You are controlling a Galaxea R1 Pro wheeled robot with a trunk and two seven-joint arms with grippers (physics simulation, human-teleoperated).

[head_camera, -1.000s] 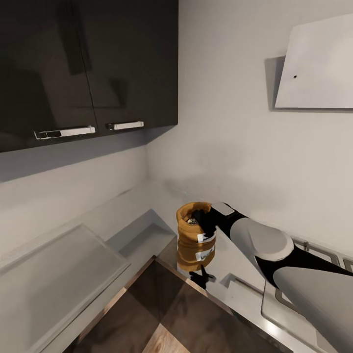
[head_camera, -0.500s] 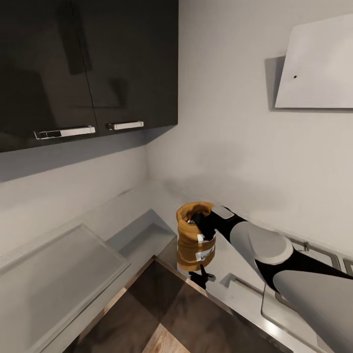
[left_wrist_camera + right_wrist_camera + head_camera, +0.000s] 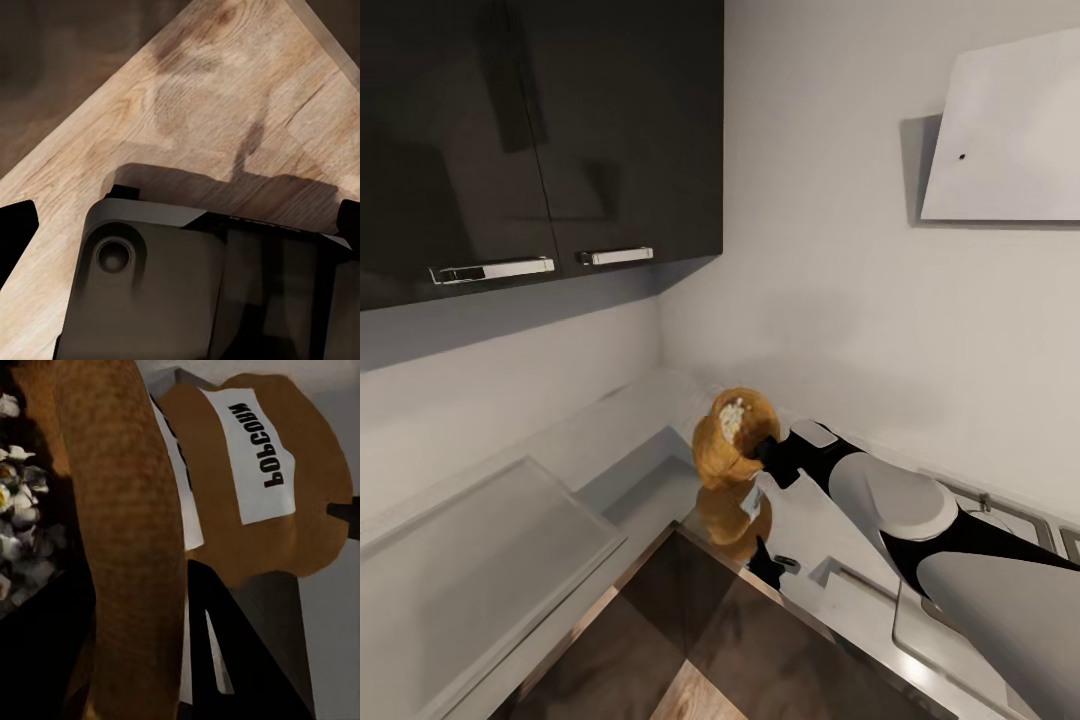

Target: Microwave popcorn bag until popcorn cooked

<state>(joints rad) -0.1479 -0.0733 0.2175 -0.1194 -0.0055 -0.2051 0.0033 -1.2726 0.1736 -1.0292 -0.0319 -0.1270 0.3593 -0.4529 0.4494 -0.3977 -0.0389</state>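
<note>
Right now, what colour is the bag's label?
White with black lettering on the bag; right wrist view.

We are in a home kitchen, rendered in simulation. Dark glossy wall cabinets (image 3: 540, 140) with bar handles (image 3: 492, 269) fill the upper left of the frame, hung in a corner of plain pale walls. Below them a grey, reflective counter (image 3: 650, 470) runs along both walls, over dark brown fronts at the lower centre. At the upper right a slanted white extractor hood (image 3: 1010, 130) hangs on the wall, with the steel edge of a hob (image 3: 1000, 510) beneath it at the right. A paper bag labelled "POPCORN" (image 3: 247, 472) fits the setting, and wood-plank flooring (image 3: 187, 97) appears in the left wrist view.
</note>
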